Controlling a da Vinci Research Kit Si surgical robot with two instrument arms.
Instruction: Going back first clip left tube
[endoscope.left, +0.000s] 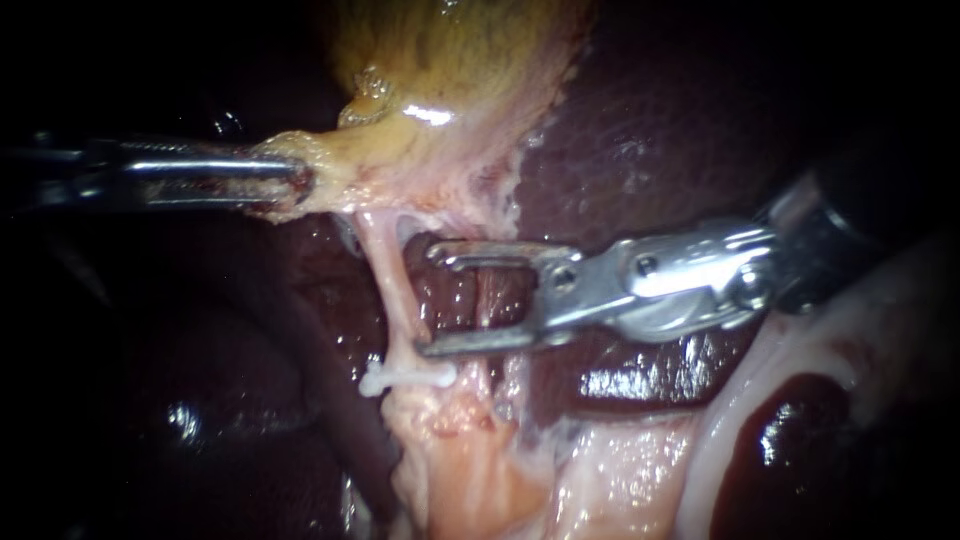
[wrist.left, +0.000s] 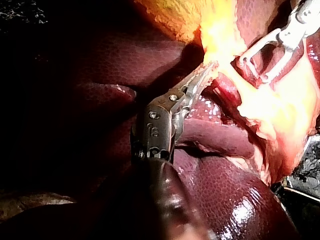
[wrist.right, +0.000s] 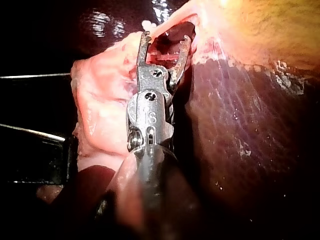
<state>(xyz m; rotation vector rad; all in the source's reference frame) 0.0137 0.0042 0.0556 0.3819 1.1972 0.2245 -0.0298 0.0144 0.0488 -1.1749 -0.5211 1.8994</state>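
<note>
Beside the tube (endoscope.left: 393, 285), right pincer (endoscope.left: 427, 300) gapes wide (empty); left pincer (endoscope.left: 292, 181) grips gallbladder (endoscope.left: 450, 70).

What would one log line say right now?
left instrument: jaws shut on gallbladder | right instrument: jaws open beside tube | clip: on tube

We lose the tip of the slender silver left tool (endoscope.left: 300, 182) inside the yellow-pink gallbladder fringe (endoscope.left: 400, 150) it grips; shaft runs off the endoscope view's left edge. On the thin pale tube (endoscope.left: 395, 290) sits the small white clip (endoscope.left: 405, 377), latch too small to judge. Left wrist view: glare hides that tip.
</note>
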